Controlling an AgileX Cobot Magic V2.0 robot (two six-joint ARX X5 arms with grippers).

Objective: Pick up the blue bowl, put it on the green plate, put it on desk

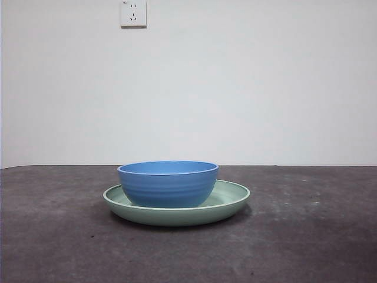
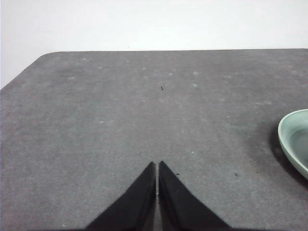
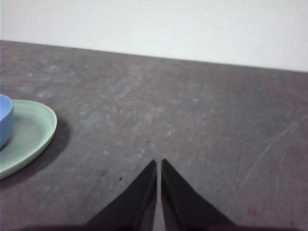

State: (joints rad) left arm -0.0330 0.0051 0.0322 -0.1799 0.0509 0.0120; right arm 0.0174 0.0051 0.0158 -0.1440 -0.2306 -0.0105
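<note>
So the left arm is just parked and the right one is moving slowly. The left gripper (image 2: 157, 166) has its two black jaws pressed together with nothing between them, hanging over bare tabletop, with only a sliver of the wide, shallow, pale mint-green plate (image 2: 294, 139) showing at the side of its wrist view. The right gripper (image 3: 158, 163) is the same deal, jaws together and empty, over open desk well apart from the dishes.

The round, glossy medium-blue bowl (image 1: 168, 183) with the faint ridges is sitting upright inside the green plate (image 1: 232, 197), and the pair rests on the flat, dark grey-brown matte desk (image 1: 306, 236), roughly mid-way between the side edges and clear of the far edge.

My guess is the bowl-on-plate part is done and what's left is lifting it back off onto the desk. Stuff that could bite here:
- jaws need to spread before going in, or they'll just shove the bowl
- glossy thin rim, so a shallow pinch could slip
- the bowl could drag the plate along or tip on the upturned rim if it's pulled sideways instead of straight up
</note>
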